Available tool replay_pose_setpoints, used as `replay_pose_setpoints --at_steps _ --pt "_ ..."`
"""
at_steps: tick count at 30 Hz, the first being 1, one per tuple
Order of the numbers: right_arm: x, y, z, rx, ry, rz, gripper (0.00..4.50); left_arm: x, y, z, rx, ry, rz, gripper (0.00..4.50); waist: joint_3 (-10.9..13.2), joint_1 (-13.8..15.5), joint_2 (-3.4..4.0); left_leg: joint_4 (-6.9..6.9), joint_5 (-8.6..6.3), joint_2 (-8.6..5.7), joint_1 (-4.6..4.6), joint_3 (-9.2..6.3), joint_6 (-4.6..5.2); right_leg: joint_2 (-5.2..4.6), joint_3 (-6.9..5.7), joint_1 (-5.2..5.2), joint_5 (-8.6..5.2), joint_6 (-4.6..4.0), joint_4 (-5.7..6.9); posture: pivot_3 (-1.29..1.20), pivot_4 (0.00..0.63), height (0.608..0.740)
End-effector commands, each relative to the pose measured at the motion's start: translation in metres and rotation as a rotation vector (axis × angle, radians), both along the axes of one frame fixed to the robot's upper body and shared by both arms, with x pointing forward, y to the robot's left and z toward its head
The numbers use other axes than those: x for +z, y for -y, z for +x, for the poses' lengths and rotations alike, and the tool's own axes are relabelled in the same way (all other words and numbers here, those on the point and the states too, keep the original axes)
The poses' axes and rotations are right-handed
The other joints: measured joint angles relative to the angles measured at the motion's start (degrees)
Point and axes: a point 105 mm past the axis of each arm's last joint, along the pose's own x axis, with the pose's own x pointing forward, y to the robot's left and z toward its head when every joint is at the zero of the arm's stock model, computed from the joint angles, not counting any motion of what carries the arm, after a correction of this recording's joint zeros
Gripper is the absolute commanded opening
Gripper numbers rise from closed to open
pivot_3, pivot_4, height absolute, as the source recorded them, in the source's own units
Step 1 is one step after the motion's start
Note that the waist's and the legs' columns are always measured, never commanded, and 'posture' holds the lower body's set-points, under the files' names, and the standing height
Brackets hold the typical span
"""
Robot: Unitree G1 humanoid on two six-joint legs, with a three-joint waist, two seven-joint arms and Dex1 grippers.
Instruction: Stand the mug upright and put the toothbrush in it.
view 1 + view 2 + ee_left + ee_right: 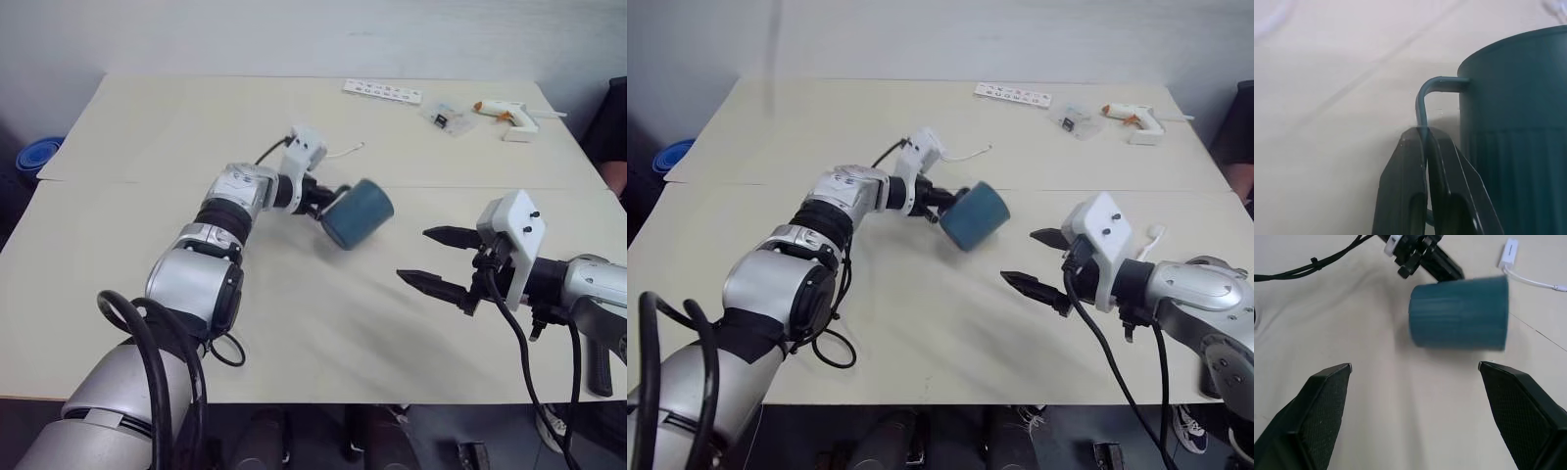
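Right now my left gripper (pixel 321 205) has its two black fingers (pixel 1415 186) pinched together on the thin handle (pixel 1425 105) of the mug (pixel 358 213), which I see clearly in the left wrist view: the handle's bent wire runs down between the pads, with the ribbed teal wall just beside them. From the head camera, the mug hangs tilted off the end of that gripper near the middle of the table (pixel 176 127), its visible round end turned up, away from me and to the right, its body lying more sideways than upright; whether it touches the table I cannot tell. In the right wrist view the mug lies across the picture, with the left gripper's dark fingers touching its far side. My right gripper (pixel 438 261) hovers to the right of the mug and nearer to me, well apart from it, its fingers spread wide with nothing between them and pointing left toward the mug. A small white block (pixel 1508 253) with a thin cable lies on the table just beyond the mug. Along the far edge, to the right, I can see a white strip (pixel 382 92), a small clear packet (pixel 446 117) and a white glue gun (pixel 509 117) with an orange tip. I cannot pick out the toothbrush with any certainty.
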Motion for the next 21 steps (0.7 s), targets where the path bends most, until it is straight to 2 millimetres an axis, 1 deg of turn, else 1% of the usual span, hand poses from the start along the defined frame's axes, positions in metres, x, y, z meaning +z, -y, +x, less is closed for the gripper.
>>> replay_pose_setpoints --at_steps 1,2,3,5,7,9,11,13,16,21 --pt "0.009 0.002 -0.002 0.001 0.044 -0.025 4.33 0.031 0.0 -0.002 -0.003 0.339 -0.073 0.02 -0.01 -0.06 0.01 -0.01 0.0 0.0 0.01 0.01 0.0 0.0 0.02 0.0 0.0 0.0 0.01 0.0 0.15 0.74" --pt "0.009 0.002 -0.002 0.0 0.045 -0.026 4.33 0.03 -0.003 -0.004 0.032 0.369 -0.129 0.02 -0.03 -0.08 0.06 -0.03 0.0 0.01 0.03 0.01 0.0 0.0 0.03 0.0 0.0 0.0 0.0 0.0 0.15 0.74" --pt "0.009 0.003 -0.002 0.0 0.045 -0.027 4.33 0.024 -0.004 -0.008 0.045 0.383 -0.159 0.02 -0.03 -0.07 0.06 -0.03 0.0 0.01 0.1 0.04 -0.01 -0.03 0.08 0.02 0.0 0.0 0.04 0.0 0.15 0.74" --pt "0.01 0.004 -0.002 -0.001 0.046 -0.029 4.33 0.006 -0.004 -0.018 0.075 0.376 -0.227 0.02 -0.04 -0.07 0.06 -0.01 0.0 0.03 0.07 0.01 -0.03 -0.03 0.06 0.01 0.01 -0.01 0.03 0.0 0.15 0.74" --pt "0.01 0.004 -0.001 -0.001 0.047 -0.031 4.33 -0.003 -0.007 -0.026 0.119 0.411 -0.289 0.02 -0.03 -0.05 0.06 0.03 0.01 0.03 0.06 0.02 -0.03 -0.02 0.07 0.02 0.01 -0.01 0.06 0.0 0.15 0.74" --pt "0.01 0.002 -0.002 0.007 0.046 -0.031 4.33 -0.012 -0.012 -0.029 0.173 0.455 -0.291 0.02 -0.03 0.05 0.06 0.12 0.0 0.03 0.02 0.01 -0.02 -0.02 0.06 0.02 0.01 -0.01 0.06 0.0 0.15 0.74" --pt "0.011 0.001 -0.003 0.015 0.043 -0.029 4.33 -0.022 -0.014 -0.033 0.215 0.461 -0.3 0.02 -0.03 0.18 0.05 0.18 0.0 0.03 0.02 0.0 -0.02 -0.03 0.06 0.03 0.03 0.01 0.08 0.0 0.15 0.74" --pt "0.01 0.0 -0.004 0.028 0.037 -0.028 4.33 -0.025 -0.016 -0.04 0.234 0.485 -0.32 0.02 -0.04 0.12 0.06 0.19 0.0 0.02 0.05 0.01 0.0 -0.04 0.1 0.07 0.05 0.02 0.07 0.0 0.15 0.74" --pt "0.009 0.0 -0.006 0.04 0.026 -0.03 4.33 -0.028 -0.015 -0.048 0.224 0.499 -0.315 0.02 -0.04 0.26 0.06 0.18 -0.01 0.03 0.08 0.0 0.01 -0.06 0.08 0.09 0.05 0.02 0.06 0.0 0.15 0.74" --pt "0.007 0.0 -0.006 0.04 0.021 -0.028 4.33 -0.04 -0.018 -0.056 0.216 0.478 -0.28 0.02 -0.04 0.27 0.06 0.19 -0.02 0.02 0.09 0.0 0.02 -0.05 0.07 0.12 0.05 0.02 0.06 0.0 0.15 0.74"
